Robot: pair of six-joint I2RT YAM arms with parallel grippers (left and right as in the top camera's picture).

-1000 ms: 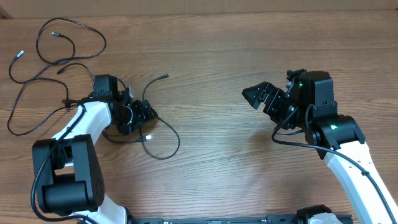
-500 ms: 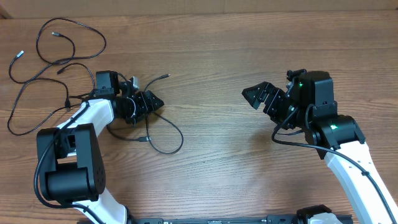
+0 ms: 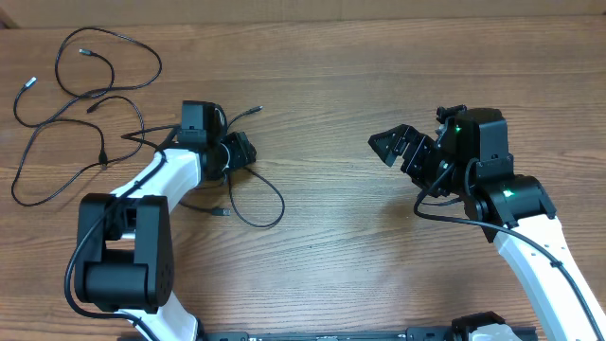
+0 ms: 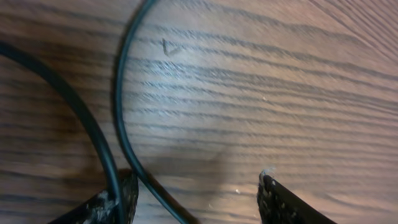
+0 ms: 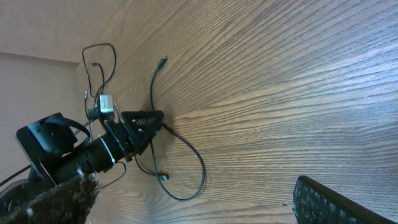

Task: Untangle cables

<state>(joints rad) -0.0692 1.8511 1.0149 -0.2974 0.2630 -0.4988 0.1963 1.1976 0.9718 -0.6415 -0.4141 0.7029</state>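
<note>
The left fingers [image 4: 115, 200] stood spread, released, with one cable [image 4: 122, 106] running between them on the table [image 4: 261, 93]. The right fingers [image 5: 323, 199] hung wide apart and empty, well off to the side. That cable trailed in a loop [image 3: 270, 201] beside the other cables [image 3: 90, 90], tangled at the far left. The step looked like drawing one cable clear; next would call for closing on it and pulling away from the tangle.

The overhead camera looks straight down on the whole table [image 3: 322, 85]. The left wrist camera faces down, very close to the wood, on two cable strands [image 4: 121, 124]. The right wrist camera sits higher, tilted across the table toward the left gripper [image 5: 146, 121] and a cable loop [image 5: 203, 165], both shared with overhead.
</note>
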